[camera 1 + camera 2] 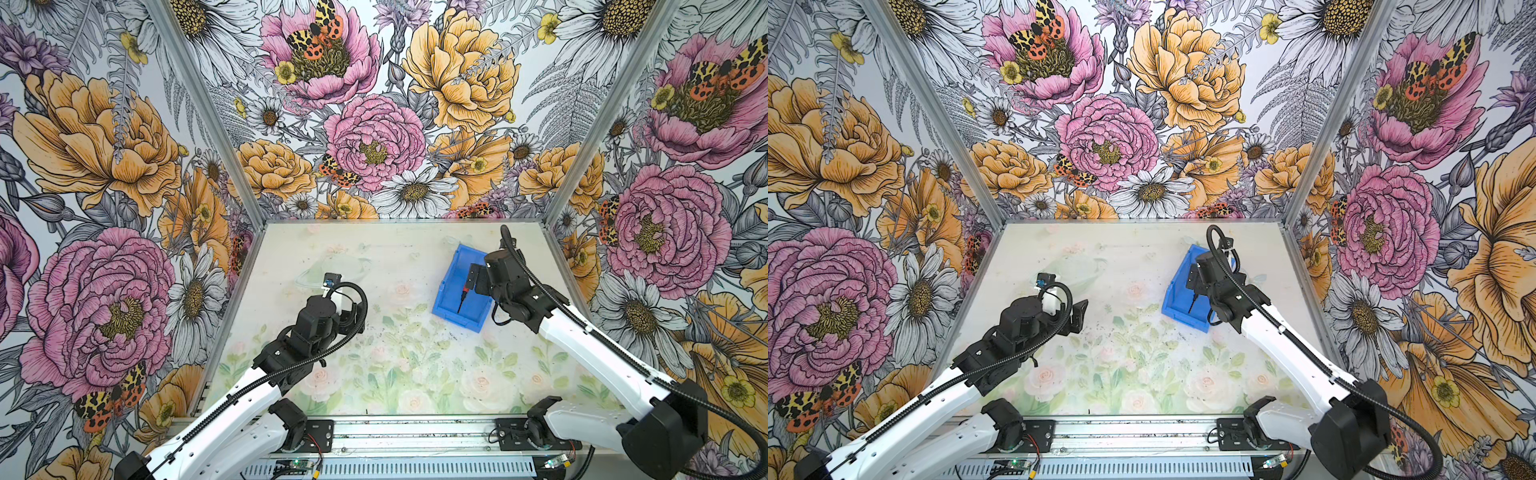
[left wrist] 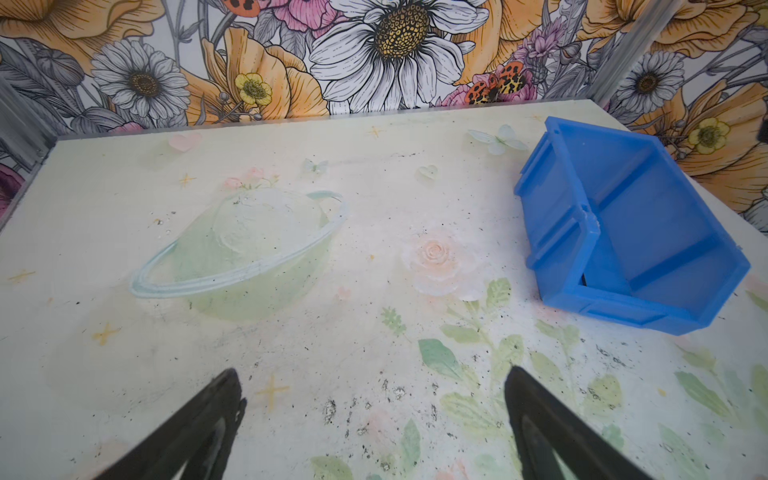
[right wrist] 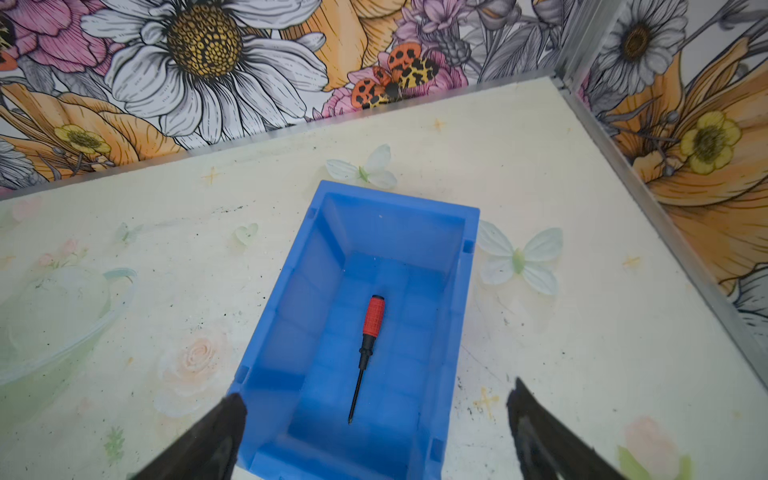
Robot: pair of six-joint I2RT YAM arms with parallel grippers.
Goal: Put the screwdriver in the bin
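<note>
Where the screwdriver lies: flat on the floor of the bin, near its middle and apart from every wall. In the right wrist view the red handle points toward the far wall and the thin black shaft back toward the camera. In a top view only the shaft and a little red show beneath the arm's hand.
Blue bin: upright on the table, toward the far right part of the table in both top views; I see nothing else inside it.
Right gripper: fingers spread wide, pinching nothing, hanging above the bin's near end with one finger showing to each side of it.
Left gripper: likewise spread and empty, over bare table, well apart from the bin.
Task standing: by the look of it done; what remains is probably only to lift the right arm clear.
How the tool would handle: likely light and stiff, not fragile. Its body is round, so a nudge may roll it. The shaft looks smooth and too thin for a sure pinch.
Where to take hold: across the ribbed red handle, about its middle, jaws set crosswise to its length; the ribbing should resist slipping.
Risk: the sloped walls stand close, so a wide claw coming down could catch the rim and shove the bin.
</note>
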